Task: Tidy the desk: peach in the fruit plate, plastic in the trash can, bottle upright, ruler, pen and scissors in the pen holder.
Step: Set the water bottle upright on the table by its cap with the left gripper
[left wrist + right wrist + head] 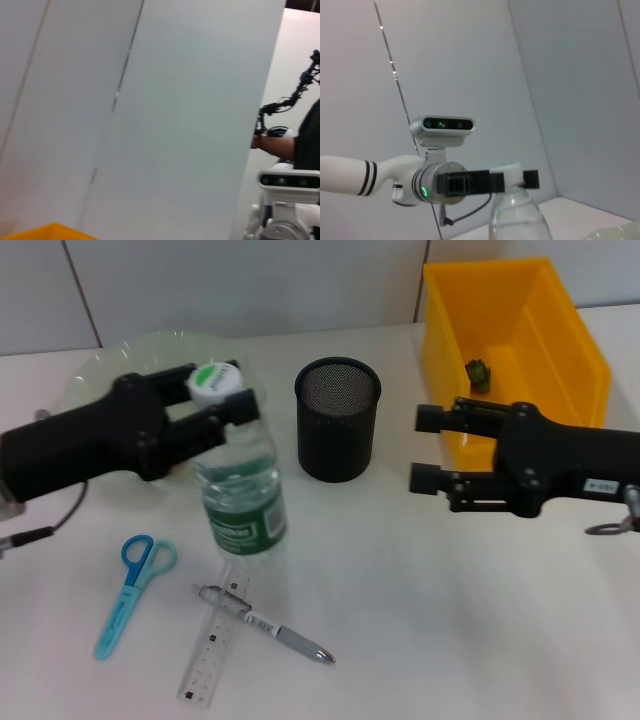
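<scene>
The clear bottle (240, 502) with a green label is held upright above the white desk. My left gripper (218, 395) is shut on its neck just under the white-and-green cap (211, 380); in the right wrist view the left gripper (492, 181) clamps the bottle (517, 220) top. My right gripper (418, 449) hovers open and empty between the black mesh pen holder (338, 420) and the yellow trash can (560, 350). Blue scissors (134, 592), a clear ruler (214, 642) and a pen (276, 626) lie flat in front of the bottle. The peach is out of view.
A clear fruit plate (105, 365) lies behind the left arm; its edge (615, 232) shows in the right wrist view. A small dark green item (480, 374) lies in the trash can. The left wrist view shows the wall and a trash can corner (45, 231).
</scene>
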